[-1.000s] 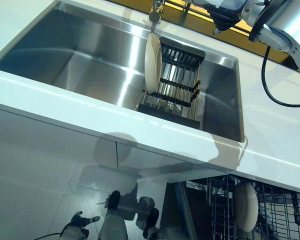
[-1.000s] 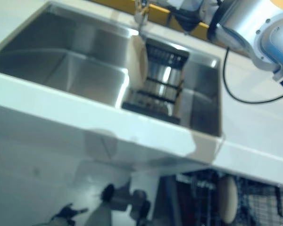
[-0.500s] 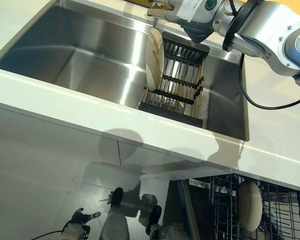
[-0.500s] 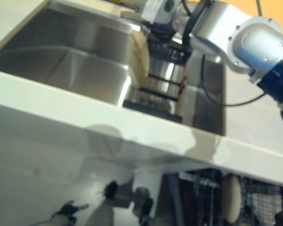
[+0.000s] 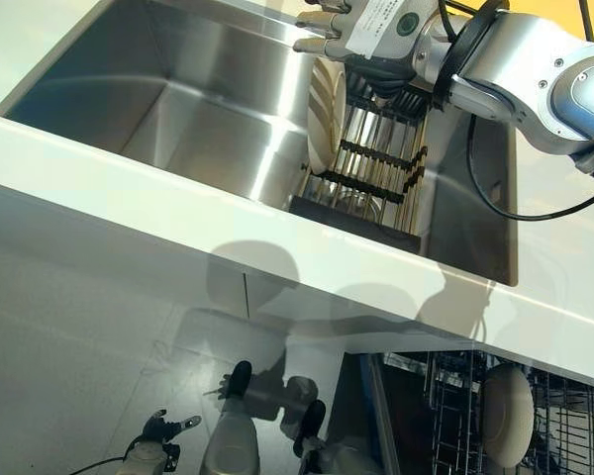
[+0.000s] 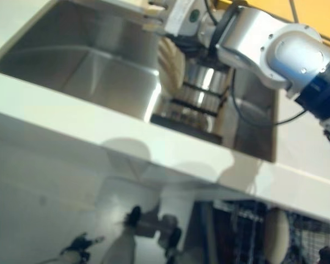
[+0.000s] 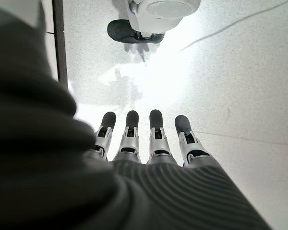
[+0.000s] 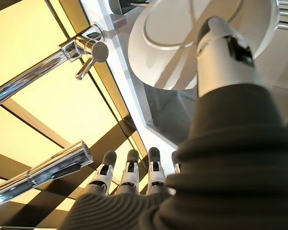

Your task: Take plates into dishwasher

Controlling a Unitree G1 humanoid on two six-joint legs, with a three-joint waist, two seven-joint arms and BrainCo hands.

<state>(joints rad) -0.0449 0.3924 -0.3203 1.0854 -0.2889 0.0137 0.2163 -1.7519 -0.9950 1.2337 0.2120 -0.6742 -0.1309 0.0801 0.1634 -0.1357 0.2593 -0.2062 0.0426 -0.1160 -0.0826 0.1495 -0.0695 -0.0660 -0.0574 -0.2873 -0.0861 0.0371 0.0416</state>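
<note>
A cream plate [image 5: 323, 114] stands upright on edge at the left end of a black dish rack [image 5: 376, 173] inside the steel sink [image 5: 178, 99]. My right hand [image 5: 366, 28] hovers over the plate's top rim, open, fingers [image 8: 129, 170] straight and pointing left along the sink. In the right wrist view the thumb [image 8: 221, 45] lies across the face of the plate [image 8: 168, 28]; I cannot tell whether it touches. A second cream plate [image 5: 508, 416] stands in the dishwasher's wire rack [image 5: 569, 426] at the lower right. My left hand [image 7: 151, 143] hangs open near the floor.
A white counter [image 5: 158, 203] runs along the front of the sink. The chrome faucet [image 8: 84, 48] stands behind the sink, close to my right hand's fingers. The left half of the sink basin holds nothing.
My right arm has swung in from the back of the counter, and the hand now sits over the plate in the rack. The camera has shifted a little.
</note>
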